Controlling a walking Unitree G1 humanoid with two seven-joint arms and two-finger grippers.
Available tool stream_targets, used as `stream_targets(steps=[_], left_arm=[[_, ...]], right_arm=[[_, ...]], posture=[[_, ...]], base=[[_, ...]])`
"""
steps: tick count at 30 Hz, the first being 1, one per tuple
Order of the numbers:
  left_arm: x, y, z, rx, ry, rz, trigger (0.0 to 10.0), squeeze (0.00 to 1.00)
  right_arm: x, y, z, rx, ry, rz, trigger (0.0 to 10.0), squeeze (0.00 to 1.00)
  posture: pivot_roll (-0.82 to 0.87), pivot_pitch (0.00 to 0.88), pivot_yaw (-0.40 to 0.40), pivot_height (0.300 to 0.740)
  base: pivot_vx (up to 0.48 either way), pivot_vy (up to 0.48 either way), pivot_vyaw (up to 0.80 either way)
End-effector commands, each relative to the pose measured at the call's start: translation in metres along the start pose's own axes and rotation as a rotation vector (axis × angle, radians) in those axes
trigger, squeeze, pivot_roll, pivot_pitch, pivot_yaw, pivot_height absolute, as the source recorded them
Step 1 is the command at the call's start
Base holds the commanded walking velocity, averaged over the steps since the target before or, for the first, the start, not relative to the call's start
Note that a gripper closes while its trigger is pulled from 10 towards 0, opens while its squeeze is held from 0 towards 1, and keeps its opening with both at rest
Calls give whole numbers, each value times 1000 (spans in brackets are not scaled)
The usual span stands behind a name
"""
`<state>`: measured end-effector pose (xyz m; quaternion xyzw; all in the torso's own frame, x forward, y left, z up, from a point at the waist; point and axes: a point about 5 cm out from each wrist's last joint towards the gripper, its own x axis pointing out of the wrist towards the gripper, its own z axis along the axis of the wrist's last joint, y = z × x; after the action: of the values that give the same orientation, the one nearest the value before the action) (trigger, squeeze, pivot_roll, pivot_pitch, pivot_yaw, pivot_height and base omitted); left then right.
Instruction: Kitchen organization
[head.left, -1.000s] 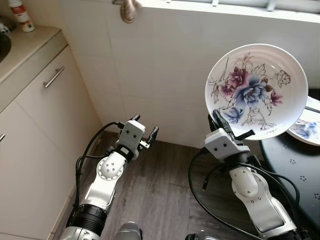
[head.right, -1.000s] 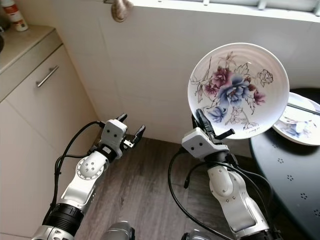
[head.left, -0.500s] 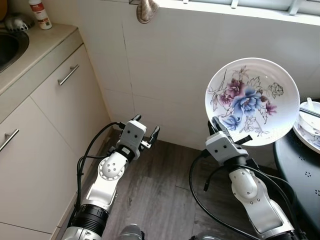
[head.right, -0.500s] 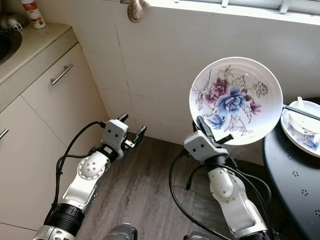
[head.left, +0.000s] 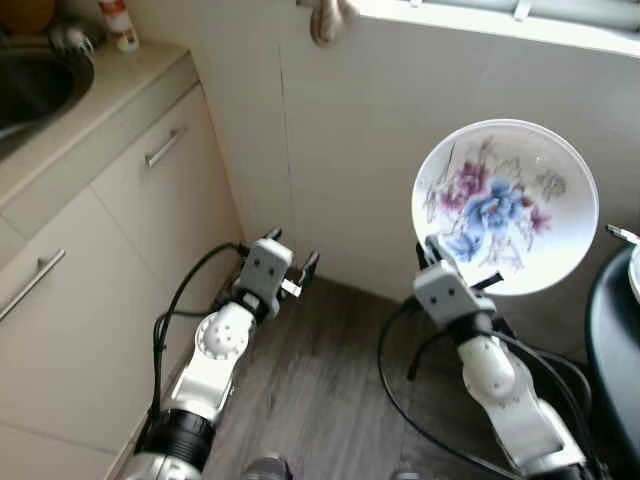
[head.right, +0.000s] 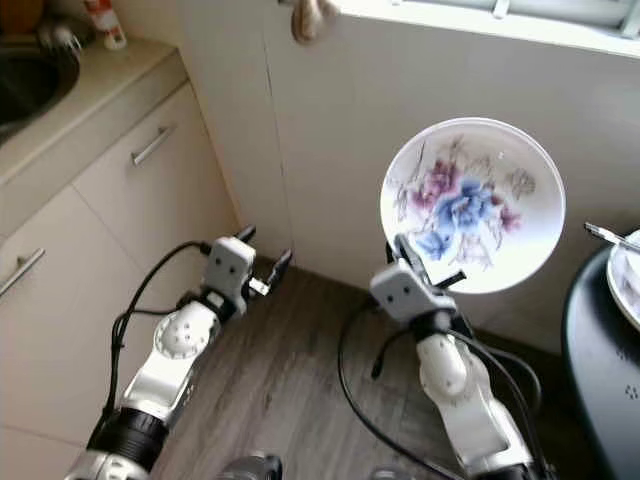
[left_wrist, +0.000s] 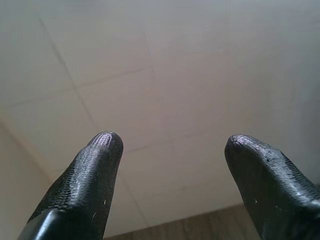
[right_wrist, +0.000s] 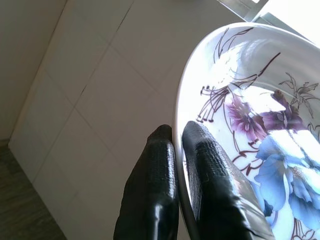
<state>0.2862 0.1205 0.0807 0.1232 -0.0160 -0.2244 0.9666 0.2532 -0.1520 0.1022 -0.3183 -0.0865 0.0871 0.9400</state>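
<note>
View swung left since a second ago: more cabinet (head.left: 90, 250) and sink (head.left: 35, 85), less black table (head.left: 615, 340). Wood floor (head.left: 320, 390) below, tiled wall (head.left: 360, 150) beyond. Left gripper (head.left: 290, 262) empty, fingers spread. Right gripper (right_wrist: 177, 150) pinched on upright floral plate (head.left: 505, 205), by the wall.

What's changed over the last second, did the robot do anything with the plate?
Nothing was let go or picked up. The view swung left toward the counter, so the camera turned. The right gripper stays shut on the rim of the floral plate, held upright. The left gripper stays open and empty.
</note>
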Motion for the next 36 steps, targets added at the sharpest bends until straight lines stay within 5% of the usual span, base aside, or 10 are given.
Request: stream_targets(steps=[1,28,29,30,31,32,36], left_arm=[[1,-3,0,-7,0,-10,10000,0],[0,0,3,-13,-34,15,10000,0],[0,0,3,-13,-37,17,10000,0],[0,1,3,-13,-39,20,10000,0],[0,1,3,-13,-39,20,10000,0],[-1,2,4,-14,-44,23,10000,0],[-1,3,5,-15,-51,26,10000,0]], right_arm=[[0,-5,0,3,-4,-16,0,0],[0,-4,-2,-7,-6,-16,0,0],[0,-4,-2,-1,-6,-23,1451,0],[1,-5,-3,6,-2,-29,7686,0],[1,-5,-3,6,-2,-29,7686,0],[1,-5,-2,13,-1,-35,10000,0],[2,-6,-3,24,9,-45,10000,0]], posture=[[38,0,-21,740],[39,0,-22,740],[39,0,-22,740],[40,0,-21,740],[40,0,-21,740],[40,0,-19,740],[41,0,-19,740]], base=[[0,0,800],[0,0,800],[0,0,800],[0,0,800],[0,0,800],[0,0,606],[263,0,152]])
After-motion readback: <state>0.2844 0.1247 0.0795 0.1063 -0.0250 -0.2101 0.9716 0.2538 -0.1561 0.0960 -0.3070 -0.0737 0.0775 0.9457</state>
